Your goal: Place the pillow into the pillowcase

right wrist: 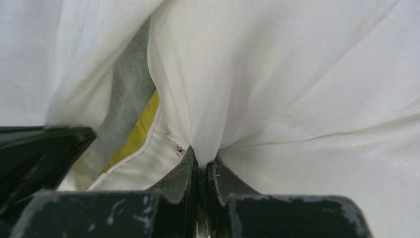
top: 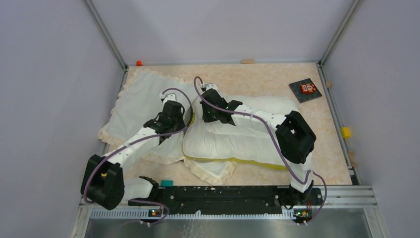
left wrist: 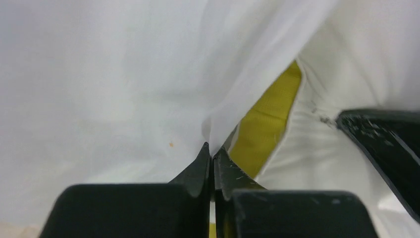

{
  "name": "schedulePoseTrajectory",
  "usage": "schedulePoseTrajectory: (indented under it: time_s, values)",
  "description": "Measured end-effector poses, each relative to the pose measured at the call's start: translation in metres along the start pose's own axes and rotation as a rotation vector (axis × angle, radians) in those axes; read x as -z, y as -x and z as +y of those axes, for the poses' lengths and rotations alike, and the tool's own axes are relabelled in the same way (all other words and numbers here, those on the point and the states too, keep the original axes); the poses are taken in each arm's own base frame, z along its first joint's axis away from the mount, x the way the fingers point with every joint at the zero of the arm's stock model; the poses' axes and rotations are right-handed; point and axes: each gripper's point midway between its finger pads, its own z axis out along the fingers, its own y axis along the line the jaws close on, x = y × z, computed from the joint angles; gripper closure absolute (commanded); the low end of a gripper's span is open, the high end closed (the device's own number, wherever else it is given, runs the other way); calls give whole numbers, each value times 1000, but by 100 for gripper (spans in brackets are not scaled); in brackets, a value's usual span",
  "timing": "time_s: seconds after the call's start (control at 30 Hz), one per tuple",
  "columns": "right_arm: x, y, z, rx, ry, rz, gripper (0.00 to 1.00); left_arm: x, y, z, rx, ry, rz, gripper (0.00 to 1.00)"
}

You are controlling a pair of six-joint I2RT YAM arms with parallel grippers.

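Pillow (top: 233,144) white, plump, yellow-edged | left hand (left wrist: 213,151) pinches pillowcase, right hand (right wrist: 200,158) pinches pillow

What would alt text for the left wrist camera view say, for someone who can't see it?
The left gripper, jaws shut, pinches a fold of the thin white pillowcase that fills most of the frame. Right of the pinch, the pillow shows its yellow band, and the right gripper's black finger crosses the right edge.
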Motion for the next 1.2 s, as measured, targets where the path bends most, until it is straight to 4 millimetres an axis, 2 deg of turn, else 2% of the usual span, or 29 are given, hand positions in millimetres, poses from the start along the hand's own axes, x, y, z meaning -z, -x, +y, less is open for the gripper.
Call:
schedulePoseTrajectory:
  time_s: [0.13, 0.27, 0.4, 0.5, 0.6, 0.7, 0.77, 0.83, 0.93, 1.03, 1.07, 1.1, 1.17, 1.2]
  values:
    - [0, 1, -1, -19, -4, -2, 98, 36, 15, 4, -36, -31, -56, 100]
    - [0, 0, 1, -18, 6, 4, 62, 56, 11, 5, -80, -68, -40, 100]
    - [6, 1, 7, 7, 29, 2, 39, 61, -8, -3, -114, -130, 59, 100]
    - [23, 9, 19, 65, 71, -24, 30, 65, -16, -10, -125, -173, 119, 100]
    - [56, 9, 34, 165, 126, -69, 27, 69, -18, -14, -131, -193, 143, 100]
    - [93, -8, 54, 273, 209, -96, 26, 71, -17, -17, -131, -196, 156, 100]
    - [111, -30, 62, 351, 258, -95, 23, 71, -17, -17, -129, -196, 162, 100]
    - [118, -50, 67, 413, 282, -84, 23, 71, -18, -18, -127, -196, 169, 100]
    - [115, -82, 72, 496, 292, -49, 23, 70, -20, -19, -121, -202, 179, 100]
    - [100, -101, 73, 546, 277, -30, 25, 71, -21, -20, -117, -210, 185, 100]
    - [91, -105, 72, 554, 261, -26, 31, 71, -21, -21, -116, -211, 186, 100]
    - [83, -109, 69, 561, 243, -20, 50, 71, -21, -21, -115, -211, 187, 100]
    - [65, -119, 63, 569, 202, 0, 100, 71, -21, -20, -115, -211, 189, 100]
    - [59, -123, 60, 579, 186, 7, 100, 72, -22, -20, -115, -212, 192, 100]
